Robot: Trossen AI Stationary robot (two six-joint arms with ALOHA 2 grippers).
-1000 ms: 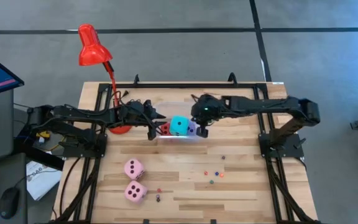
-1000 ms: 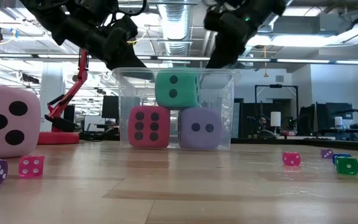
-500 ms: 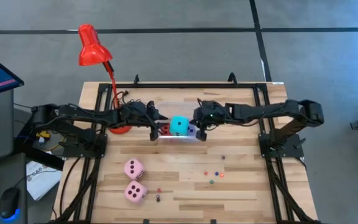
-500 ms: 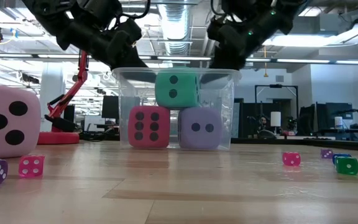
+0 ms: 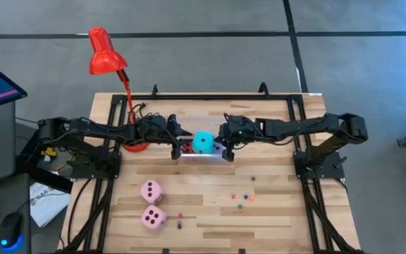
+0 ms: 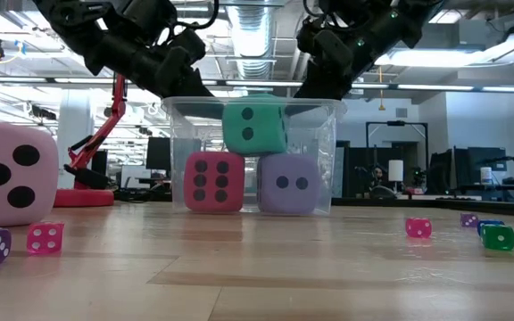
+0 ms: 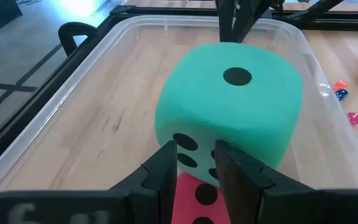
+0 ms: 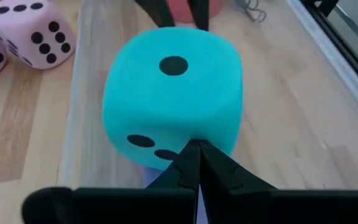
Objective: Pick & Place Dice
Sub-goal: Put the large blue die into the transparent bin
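A clear plastic bin (image 6: 328, 160) sat near the middle of the wooden table (image 5: 273, 212), and three of the big dice were in it. The red die (image 6: 214, 181) and the lavender die (image 6: 286, 183) stood side by side on the bin floor, a small gap between them; the red one showed six dark pips to the low camera, the lavender one two. The cyan die (image 5: 202, 142) rested on top of both, straddling the gap between them and slightly tilted, its top reaching just above the bin rim. It looked soft, with rounded edges and corners and matte faces, one pip facing up and two toward the low camera. The two pink dice lay outside the bin toward the table's front left: pink die (image 5: 151, 191) and, just in front of it, second pink die (image 5: 154, 217), close together with contact not discernible, both with the same rounded form and dark pips. Small coloured dice (image 6: 498, 236) were scattered on the boards. The left gripper (image 7: 194, 155) hovered at the cyan die's left side, fingers (image 7: 161, 171) a narrow gap apart, tips at the die's face but gripping nothing. The right gripper (image 8: 196, 152) was at the opposite side, fingers pressed fully together and empty, tips against the die.
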